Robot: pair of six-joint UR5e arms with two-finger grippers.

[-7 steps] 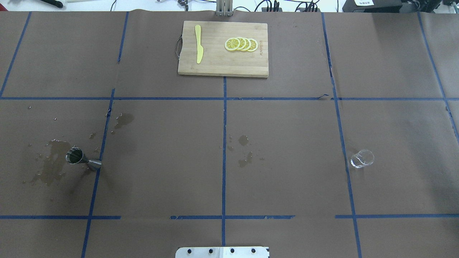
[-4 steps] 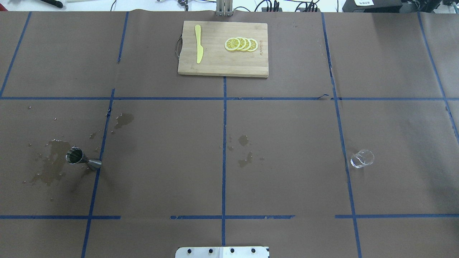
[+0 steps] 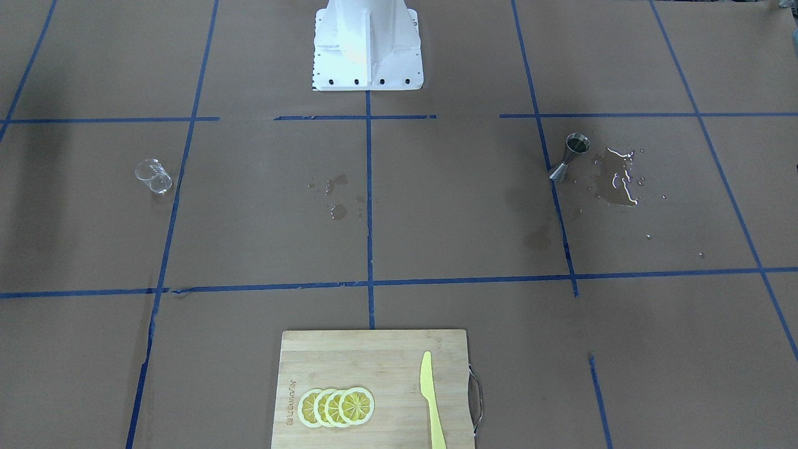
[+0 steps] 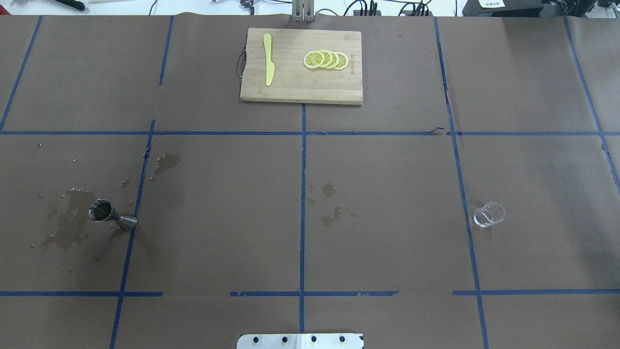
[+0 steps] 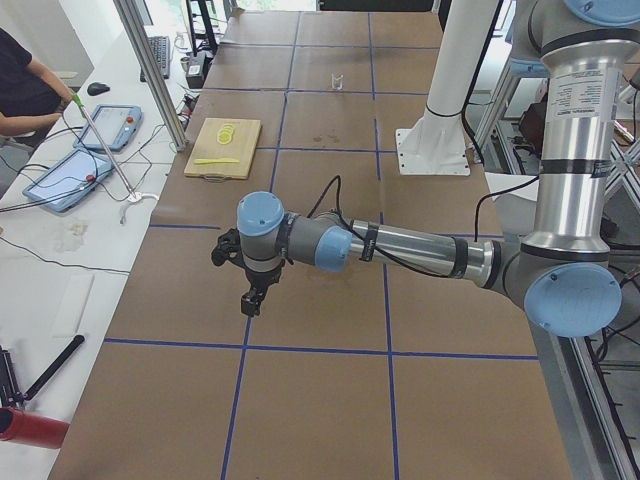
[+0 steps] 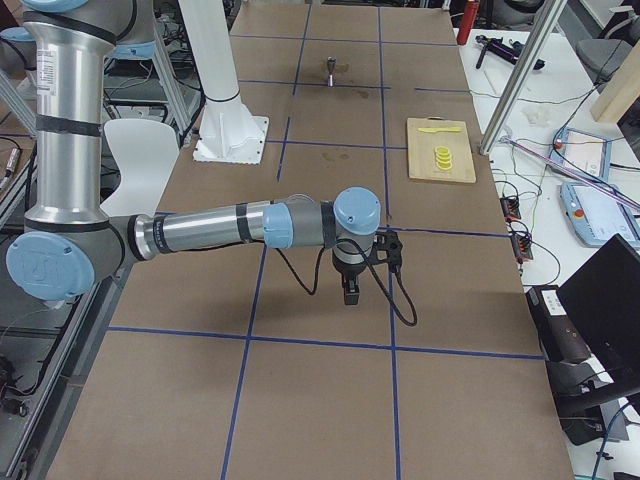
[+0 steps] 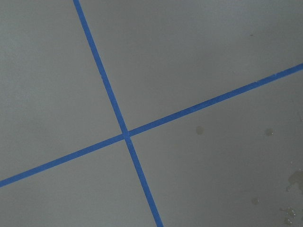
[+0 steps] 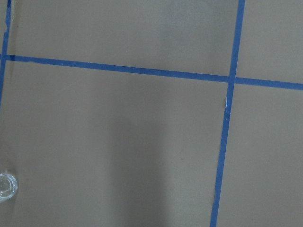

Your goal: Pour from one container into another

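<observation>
The small clear glass cup (image 4: 489,214) stands upright on the robot's right half of the table, also in the front view (image 3: 153,176) and at the lower left edge of the right wrist view (image 8: 5,187). The steel hourglass jigger (image 4: 112,217) stands upright on the left half (image 3: 570,157), beside a wet puddle (image 4: 68,225). My left gripper (image 5: 250,300) and right gripper (image 6: 349,293) hang high over the table, each farther out than the container on its side. They show only in the side views, so I cannot tell whether they are open or shut.
A wooden cutting board (image 4: 301,87) with lemon slices (image 4: 326,59) and a yellow knife (image 4: 268,59) lies at the far middle. Spilled drops (image 4: 330,203) mark the centre. The robot's base plate (image 3: 366,75) sits at the near edge.
</observation>
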